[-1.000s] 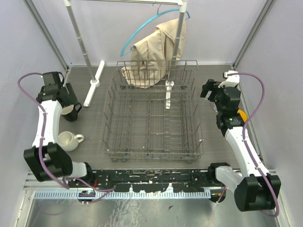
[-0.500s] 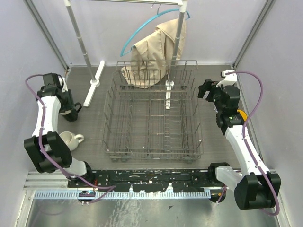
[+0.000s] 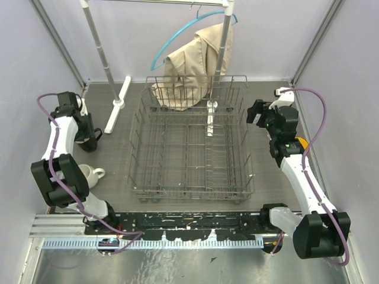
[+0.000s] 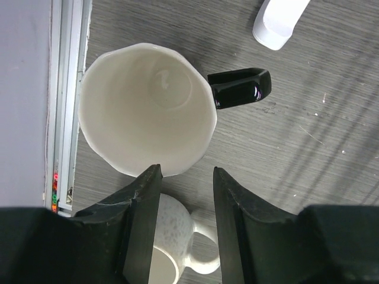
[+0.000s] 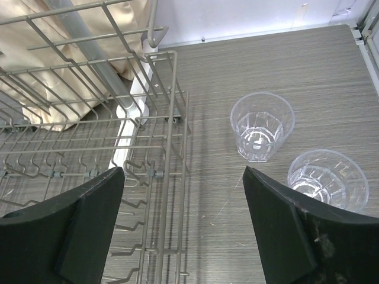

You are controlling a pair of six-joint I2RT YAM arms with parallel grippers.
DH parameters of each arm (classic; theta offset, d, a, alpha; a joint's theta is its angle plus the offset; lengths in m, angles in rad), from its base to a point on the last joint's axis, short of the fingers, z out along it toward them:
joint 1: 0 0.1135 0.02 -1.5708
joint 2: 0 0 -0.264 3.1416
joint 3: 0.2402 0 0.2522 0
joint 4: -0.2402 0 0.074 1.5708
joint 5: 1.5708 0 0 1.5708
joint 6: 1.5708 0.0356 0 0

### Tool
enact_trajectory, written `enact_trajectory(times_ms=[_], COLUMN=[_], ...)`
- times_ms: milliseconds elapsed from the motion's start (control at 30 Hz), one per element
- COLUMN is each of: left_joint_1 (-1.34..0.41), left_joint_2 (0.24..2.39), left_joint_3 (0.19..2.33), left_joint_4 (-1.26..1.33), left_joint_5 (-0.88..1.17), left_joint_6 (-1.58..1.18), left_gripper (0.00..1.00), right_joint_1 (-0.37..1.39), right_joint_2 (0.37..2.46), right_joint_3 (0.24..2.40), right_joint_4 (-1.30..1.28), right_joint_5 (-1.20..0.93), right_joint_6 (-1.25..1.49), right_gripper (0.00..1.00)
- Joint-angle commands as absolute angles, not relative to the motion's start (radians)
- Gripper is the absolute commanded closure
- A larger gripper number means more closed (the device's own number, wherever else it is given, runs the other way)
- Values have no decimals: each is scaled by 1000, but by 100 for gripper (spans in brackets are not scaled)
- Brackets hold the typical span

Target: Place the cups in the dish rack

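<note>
Left gripper (image 4: 185, 171) is hanging half-closed over the black mug (image 4: 148, 112) at the table's (image 4: 331, 177) left edge, its near rim lying just past the fingertips; it is not gripping.

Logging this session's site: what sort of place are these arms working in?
Most likely a robot test cell staged for household chores: a large grey wire dish rack on a grey wood-grain tabletop, a metal clothes rail with a beige garment behind it, plain pale walls around.
</note>
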State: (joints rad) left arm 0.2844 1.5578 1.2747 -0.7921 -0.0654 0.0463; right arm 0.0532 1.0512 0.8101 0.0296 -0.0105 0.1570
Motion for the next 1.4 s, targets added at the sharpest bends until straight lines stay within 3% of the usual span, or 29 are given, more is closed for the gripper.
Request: enact_trajectory(times_ms=[0, 800, 1267, 1367], left_joint_1=[287, 287, 287, 287], left_joint_2=[1589, 1695, 1695, 1658], left_joint_3=[1310, 1248, 1271, 1293], left_joint_4=[-743, -656, -679, -710], left_joint_5=[-92, -126, -96, -69], left_joint_6=[56, 41, 20, 3], left_gripper=[53, 59, 100, 100], right_joint_1=[57, 58, 58, 58], right_joint_2=[1060, 1104, 1099, 1089], right_joint_3=[828, 832, 867, 887], right_joint_4=[96, 119, 82, 52], right_joint_5=[-25, -47, -63, -67], right_joint_6=[157, 149, 172, 181], right_gripper=[13, 13, 13, 14])
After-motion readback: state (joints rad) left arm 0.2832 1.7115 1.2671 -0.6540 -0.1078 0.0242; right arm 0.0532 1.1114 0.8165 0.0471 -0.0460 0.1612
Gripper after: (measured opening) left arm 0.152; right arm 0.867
